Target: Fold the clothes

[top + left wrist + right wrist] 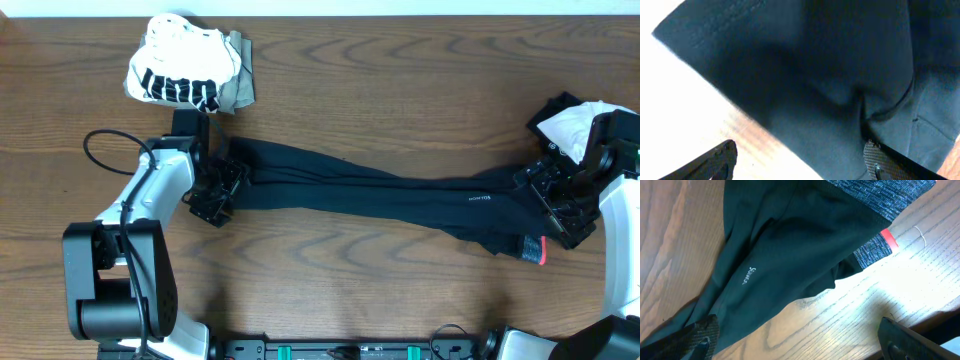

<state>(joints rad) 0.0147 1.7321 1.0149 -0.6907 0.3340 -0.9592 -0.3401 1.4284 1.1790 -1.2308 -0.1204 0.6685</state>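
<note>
The black trousers (400, 195) lie stretched long across the counter (330, 290), ready for folding; my left gripper (215, 190) at their leg ends (248, 172) and right gripper (557, 205) by their waistband (872, 250) both stand wide.

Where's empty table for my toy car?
Two bare patches of table: the far strip between the white printed top and the black-and-white garment, and the near strip in front of the trousers. The middle is crowded: trousers stretch from left end effector to right end effector.
</note>
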